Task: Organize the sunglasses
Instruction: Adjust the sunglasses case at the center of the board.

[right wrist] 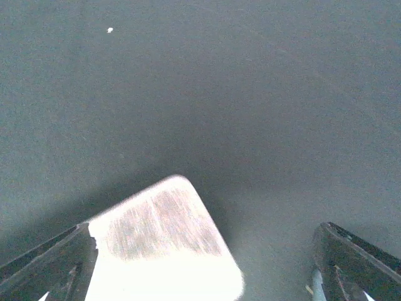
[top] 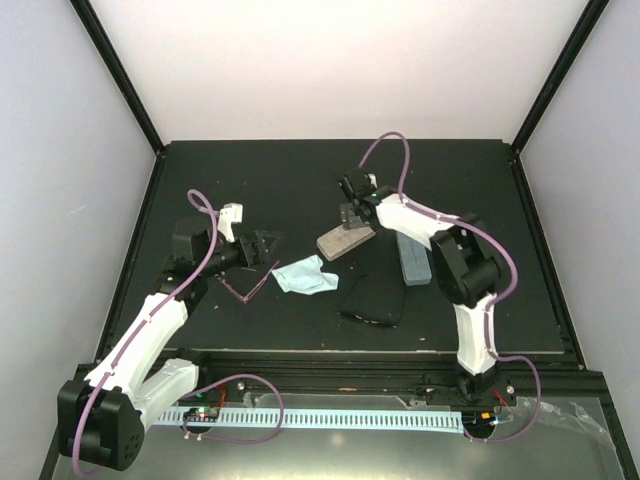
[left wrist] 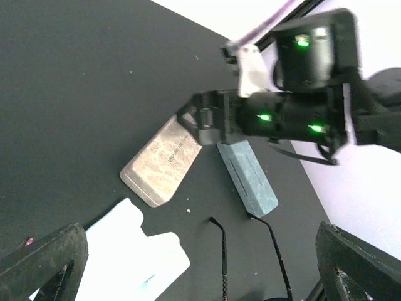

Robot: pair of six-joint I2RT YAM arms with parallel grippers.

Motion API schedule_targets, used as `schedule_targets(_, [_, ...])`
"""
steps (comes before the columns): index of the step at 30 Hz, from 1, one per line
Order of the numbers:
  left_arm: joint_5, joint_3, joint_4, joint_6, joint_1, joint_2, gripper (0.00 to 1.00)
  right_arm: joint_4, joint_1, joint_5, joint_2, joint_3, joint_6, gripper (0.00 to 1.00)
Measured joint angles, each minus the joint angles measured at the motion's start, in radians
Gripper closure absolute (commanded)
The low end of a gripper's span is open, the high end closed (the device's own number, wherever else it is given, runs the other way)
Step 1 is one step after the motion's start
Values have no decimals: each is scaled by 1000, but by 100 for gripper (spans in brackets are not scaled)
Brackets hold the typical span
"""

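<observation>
The black-framed sunglasses lie front of centre; their two thin arms show in the left wrist view. The reddish-pink wire sunglasses lie left of a light blue cloth. My left gripper hangs open and holds nothing, just behind the pink pair. My right gripper is open, its jaws either side of the far end of the beige-grey case. In the right wrist view the case end lies close to the left finger, with a gap to the right finger.
A blue-grey case lies right of the beige one, under the right forearm. The cloth sits between the two pairs of sunglasses. Black frame posts and white walls bound the dark table.
</observation>
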Motion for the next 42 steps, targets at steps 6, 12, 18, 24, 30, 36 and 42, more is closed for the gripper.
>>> schedule_targets(6, [-4, 0, -5, 0, 0, 0, 1, 45, -23, 0, -242, -222, 56, 45])
schedule_targets(12, [-7, -12, -5, 0, 0, -6, 1, 81, -32, -78, -288, -384, 43, 63])
schedule_targets(18, [-8, -39, -4, -5, -2, -6, 1, 86, -8, -262, -299, -475, -17, 65])
schedule_targets(24, [-12, -47, -4, -10, -7, -6, 1, 110, 70, -393, -240, -365, -37, 69])
schedule_targets(30, [-25, -48, -4, -10, -7, -6, 1, 111, 98, -446, -105, -218, -35, 69])
schedule_targets(36, [-30, -49, -5, -11, -8, -10, 1, 94, 98, -427, 28, -41, -19, 64])
schedule_targets(42, [-34, -49, -5, -11, -11, -21, 1, 99, 97, -412, 48, 62, -18, 42])
